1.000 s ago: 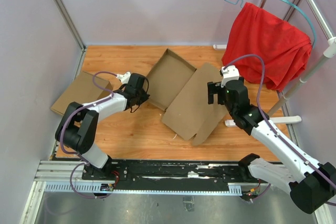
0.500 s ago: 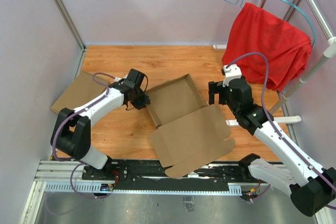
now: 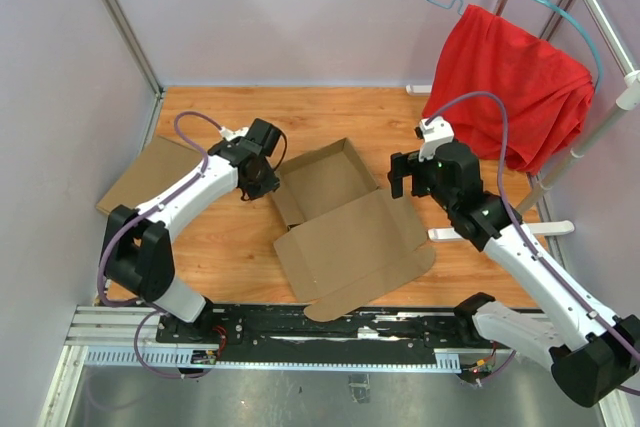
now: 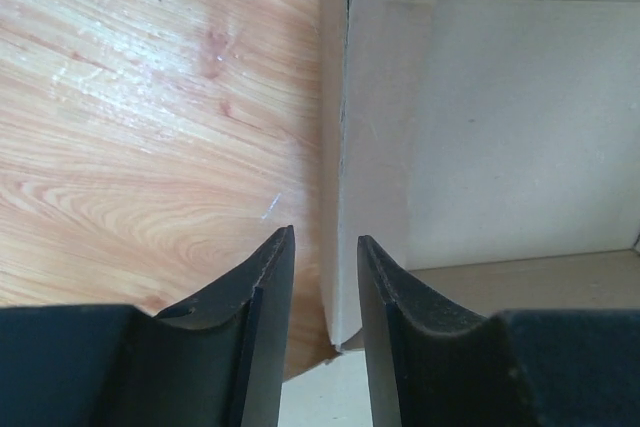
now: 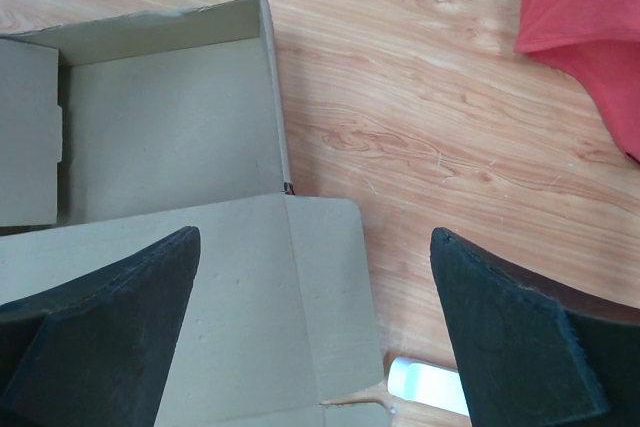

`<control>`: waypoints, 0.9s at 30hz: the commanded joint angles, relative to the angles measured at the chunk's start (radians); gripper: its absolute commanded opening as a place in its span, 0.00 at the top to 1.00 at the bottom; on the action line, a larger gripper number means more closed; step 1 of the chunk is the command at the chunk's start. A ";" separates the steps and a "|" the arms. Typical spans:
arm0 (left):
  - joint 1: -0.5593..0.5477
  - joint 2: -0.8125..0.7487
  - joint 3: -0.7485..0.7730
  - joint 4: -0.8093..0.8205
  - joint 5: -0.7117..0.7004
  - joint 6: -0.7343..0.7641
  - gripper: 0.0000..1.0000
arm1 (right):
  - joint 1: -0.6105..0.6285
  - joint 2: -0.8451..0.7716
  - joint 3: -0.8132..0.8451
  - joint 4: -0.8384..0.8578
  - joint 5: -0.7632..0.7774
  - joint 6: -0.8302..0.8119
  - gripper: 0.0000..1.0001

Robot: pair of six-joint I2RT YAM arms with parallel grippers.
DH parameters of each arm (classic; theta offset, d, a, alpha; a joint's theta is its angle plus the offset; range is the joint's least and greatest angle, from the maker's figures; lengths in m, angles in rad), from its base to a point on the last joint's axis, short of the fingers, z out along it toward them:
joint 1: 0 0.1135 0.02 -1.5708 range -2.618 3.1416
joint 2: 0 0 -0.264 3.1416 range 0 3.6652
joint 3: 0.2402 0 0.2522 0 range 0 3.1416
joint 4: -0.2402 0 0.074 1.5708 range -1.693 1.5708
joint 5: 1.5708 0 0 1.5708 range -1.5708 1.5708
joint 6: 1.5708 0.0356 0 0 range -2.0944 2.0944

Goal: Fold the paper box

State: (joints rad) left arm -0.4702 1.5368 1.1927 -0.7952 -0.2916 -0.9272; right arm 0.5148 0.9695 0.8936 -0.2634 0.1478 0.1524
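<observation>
The paper box (image 3: 335,217) lies open on the wooden table, its shallow tray toward the back and its flat lid (image 3: 355,247) spread toward the near edge. My left gripper (image 3: 262,179) sits at the tray's left wall. In the left wrist view (image 4: 323,237) its jaws stand slightly apart astride that wall's end (image 4: 335,247), with a gap on both sides. The tray floor (image 4: 500,127) lies to the right. My right gripper (image 3: 412,179) hovers wide open over the lid's right flap (image 5: 320,297), holding nothing (image 5: 315,235).
A lighter tan cardboard piece (image 3: 150,177) lies at the table's far left. A red cloth (image 3: 510,87) hangs on a hanger from a rack at the right, whose white foot (image 3: 500,232) rests on the table beside the lid.
The box has swung round and slid toward the near edge, its lid now lying flat in front. My left gripper has opened from shut on the tray wall. My right gripper stayed open.
</observation>
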 commanded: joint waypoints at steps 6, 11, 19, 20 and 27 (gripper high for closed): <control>-0.004 -0.293 -0.192 0.570 0.122 0.402 0.59 | -0.034 -0.015 -0.037 0.123 -0.191 0.195 0.02; -0.002 -0.308 -0.246 0.910 0.242 0.722 0.29 | -0.056 0.000 -0.061 0.155 -0.415 0.178 0.09; 0.008 0.212 0.230 0.606 0.361 0.952 0.30 | -0.056 0.027 -0.052 0.129 -0.402 0.170 0.10; 0.007 0.244 0.251 0.598 0.375 0.970 0.31 | -0.056 0.029 -0.045 0.121 -0.403 0.167 0.10; 0.004 0.318 0.207 0.707 0.495 1.068 0.31 | -0.056 0.023 -0.031 0.082 -0.389 0.144 0.10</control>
State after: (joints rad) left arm -0.4652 1.8645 1.4071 -0.1524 0.1020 0.0402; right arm 0.4751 0.9989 0.8368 -0.1604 -0.2340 0.3138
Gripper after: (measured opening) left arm 0.693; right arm 0.901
